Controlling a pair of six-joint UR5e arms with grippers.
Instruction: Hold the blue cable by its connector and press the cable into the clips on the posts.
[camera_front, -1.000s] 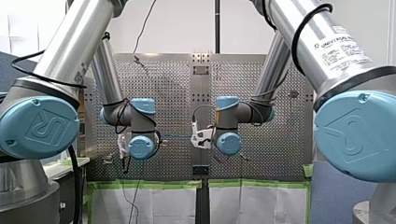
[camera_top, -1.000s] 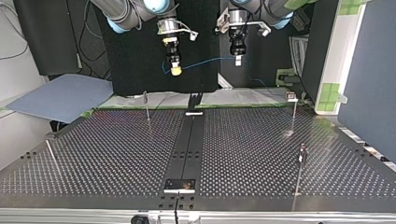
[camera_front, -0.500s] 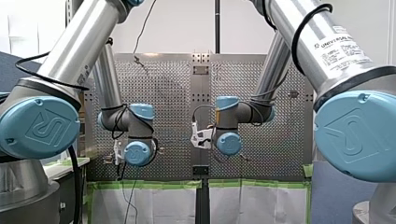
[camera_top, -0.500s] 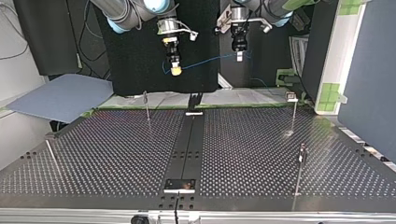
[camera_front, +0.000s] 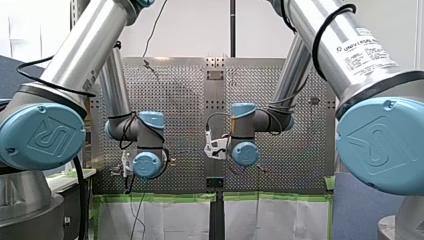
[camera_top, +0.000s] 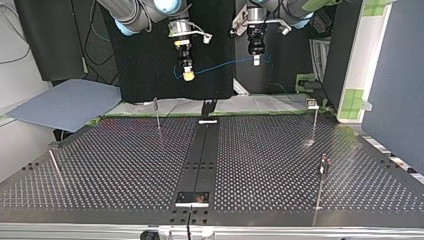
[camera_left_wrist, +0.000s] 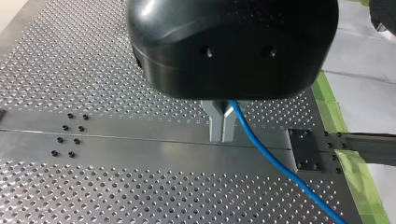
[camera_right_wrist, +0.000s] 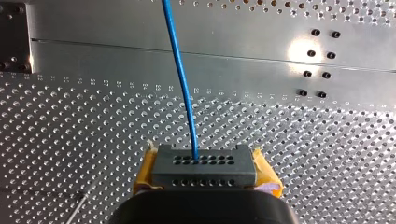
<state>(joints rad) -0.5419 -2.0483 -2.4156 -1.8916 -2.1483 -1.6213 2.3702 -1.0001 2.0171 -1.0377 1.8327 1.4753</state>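
Observation:
The blue cable (camera_top: 222, 65) hangs in the air between my two grippers, above the table's far edge in the top view. My right gripper (camera_right_wrist: 203, 161) has its yellow pads (camera_right_wrist: 142, 175) shut on the cable's dark grey connector (camera_right_wrist: 204, 171); the cable (camera_right_wrist: 180, 70) runs straight out ahead of it. My left gripper (camera_left_wrist: 222, 136) has its metal fingers shut on the cable (camera_left_wrist: 275, 163), which trails off beside them. In the top view my right gripper (camera_top: 188, 75) is at the left and my left gripper (camera_top: 256, 61) at the right.
Thin posts with clips stand on the perforated table: one at the far left (camera_top: 157, 114), one at the far right (camera_top: 314, 120), one nearer at the right (camera_top: 322, 181). A slanted rod (camera_top: 56, 170) is at the near left. A dark centre strip (camera_top: 202, 155) divides the table.
My left arm's wrist has shifted left and down in the front view, and its gripper sits slightly higher in the top view, lifting that end of the cable. My right arm has held still.

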